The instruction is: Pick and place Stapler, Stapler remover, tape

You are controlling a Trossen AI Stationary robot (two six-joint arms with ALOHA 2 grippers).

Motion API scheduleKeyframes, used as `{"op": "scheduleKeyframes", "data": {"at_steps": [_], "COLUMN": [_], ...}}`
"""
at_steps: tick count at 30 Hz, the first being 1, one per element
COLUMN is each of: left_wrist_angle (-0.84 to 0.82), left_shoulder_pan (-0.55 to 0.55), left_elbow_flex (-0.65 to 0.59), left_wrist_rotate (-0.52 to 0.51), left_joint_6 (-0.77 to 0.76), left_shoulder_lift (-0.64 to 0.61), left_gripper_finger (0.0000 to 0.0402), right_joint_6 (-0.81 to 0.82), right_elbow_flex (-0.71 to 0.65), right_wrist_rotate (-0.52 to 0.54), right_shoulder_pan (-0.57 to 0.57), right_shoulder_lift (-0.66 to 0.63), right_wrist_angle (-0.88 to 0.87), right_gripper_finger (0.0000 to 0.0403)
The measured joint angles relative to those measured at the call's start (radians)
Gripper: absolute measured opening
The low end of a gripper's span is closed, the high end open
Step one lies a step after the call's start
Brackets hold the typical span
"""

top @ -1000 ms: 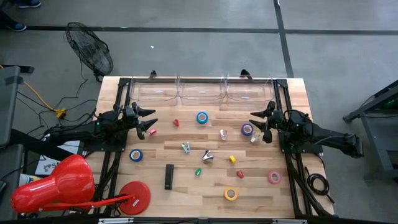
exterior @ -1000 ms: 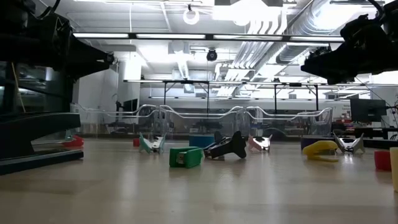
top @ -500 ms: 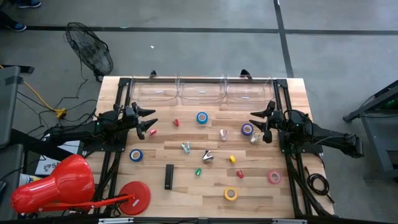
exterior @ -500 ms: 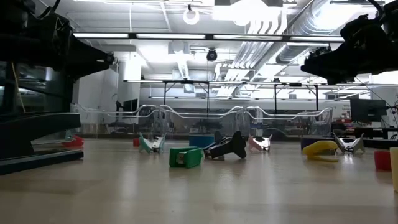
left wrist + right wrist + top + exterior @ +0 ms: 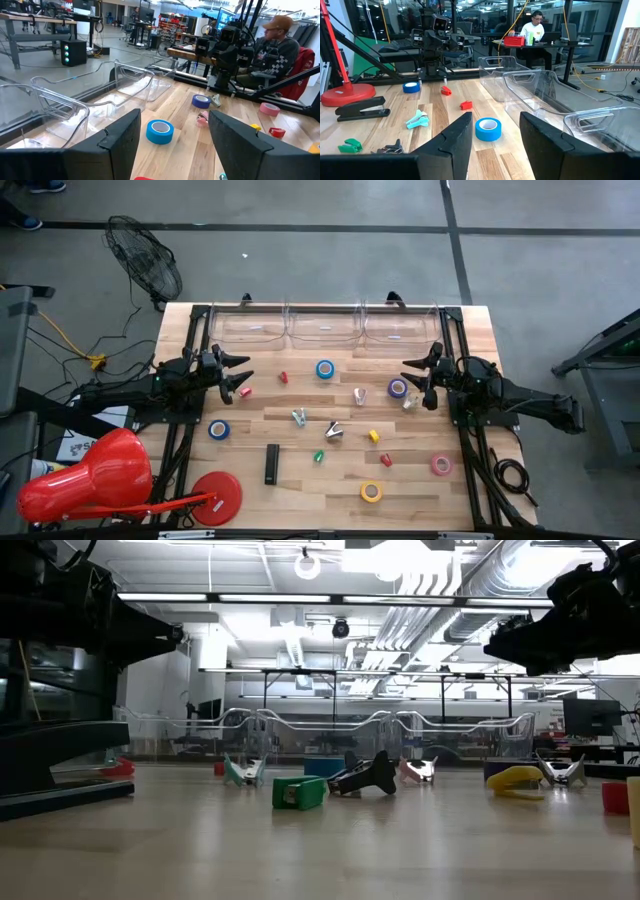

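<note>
A black stapler [image 5: 271,464] lies flat near the table's near edge, and small red, green [image 5: 319,456] and yellow [image 5: 374,435] staplers are scattered about. Staple removers, among them a teal one [image 5: 299,417] and a dark one [image 5: 333,430], rest mid-table. Tape rolls lie flat: blue [image 5: 325,369], purple [image 5: 397,388], a second blue [image 5: 218,430], pink [image 5: 441,465] and yellow [image 5: 371,492]. My left gripper [image 5: 243,373] hovers open at the left side. My right gripper [image 5: 408,376] hovers open at the right side, just beside the purple roll. In both wrist views the blue roll [image 5: 160,131] [image 5: 487,128] lies ahead of the fingers.
Three clear plastic bins [image 5: 323,328] stand in a row along the far edge. A red lamp's flat disc base [image 5: 216,492] sits at the near left corner. A person [image 5: 272,42] sits beyond the table's right side, another [image 5: 535,27] at a desk beyond its left side.
</note>
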Motion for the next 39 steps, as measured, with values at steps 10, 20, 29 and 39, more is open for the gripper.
{"op": "scheduleKeyframes", "data": {"at_steps": [10, 20, 29, 39], "left_wrist_angle": [0.0, 0.0, 0.0, 0.0], "left_shoulder_pan": [0.0, 0.0, 0.0, 0.0], "left_elbow_flex": [0.0, 0.0, 0.0, 0.0], "left_wrist_rotate": [0.0, 0.0, 0.0, 0.0], "left_joint_6": [0.0, 0.0, 0.0, 0.0], "left_shoulder_lift": [0.0, 0.0, 0.0, 0.0], "left_gripper_finger": [0.023, 0.023, 0.023, 0.023], "right_joint_6": [0.001, 0.067, 0.373, 0.622], "right_elbow_flex": [0.0, 0.009, 0.146, 0.319], "right_wrist_rotate": [0.0, -0.006, 0.066, 0.075], "right_shoulder_pan": [0.0, 0.0, -0.001, -0.004], "right_shoulder_lift": [0.0, 0.001, 0.155, 0.486], "right_wrist_angle": [0.0, -0.015, -0.198, -0.337], "right_gripper_finger": [0.0156, 0.0156, 0.0156, 0.0156]}}
